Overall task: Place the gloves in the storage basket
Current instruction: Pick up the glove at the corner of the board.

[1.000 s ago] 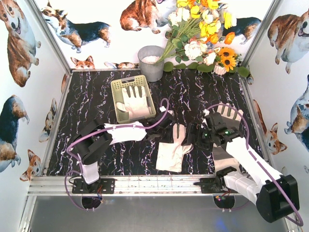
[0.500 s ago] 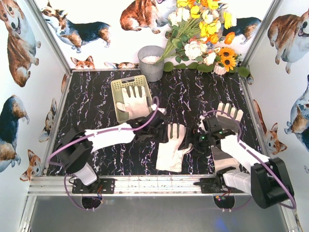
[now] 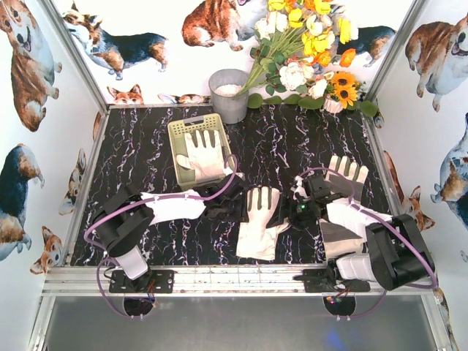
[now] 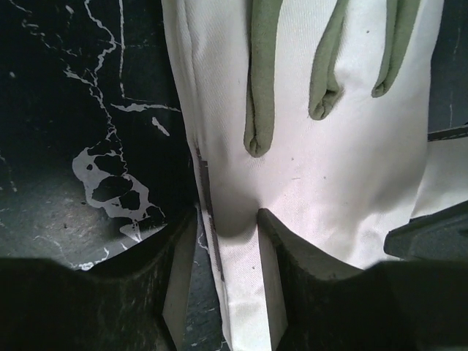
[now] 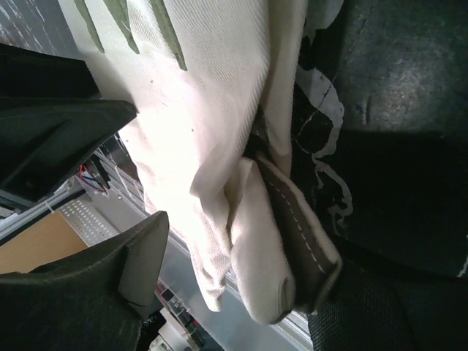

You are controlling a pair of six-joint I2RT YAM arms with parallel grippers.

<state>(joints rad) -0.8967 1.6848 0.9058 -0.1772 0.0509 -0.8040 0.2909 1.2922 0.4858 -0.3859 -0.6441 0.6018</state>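
One cream-white glove [image 3: 205,155] lies in the pale yellow-green storage basket [image 3: 178,131] at the back left. A second glove [image 3: 257,227] lies flat mid-table, fingers pointing away. My left gripper [image 3: 235,205] is at its left edge. In the left wrist view that gripper [image 4: 219,285] is open and straddles the glove's [image 4: 322,153] edge, with bare table showing beside one pad. My right gripper [image 3: 289,213] is at its right side. In the right wrist view that gripper [image 5: 234,278] is open around the glove's thumb [image 5: 274,248]. A third glove [image 3: 345,174] lies partly under the right arm.
A grey metal bucket [image 3: 229,95] stands behind the basket, with a bunch of artificial flowers [image 3: 311,51] at the back right. Corgi-printed walls close in the table. The metal rail [image 3: 219,280] runs along the near edge.
My left gripper moved left from the middle glove's fingers to its left edge and its jaws widened. My right gripper moved in on the glove's thumb side and its jaws narrowed.
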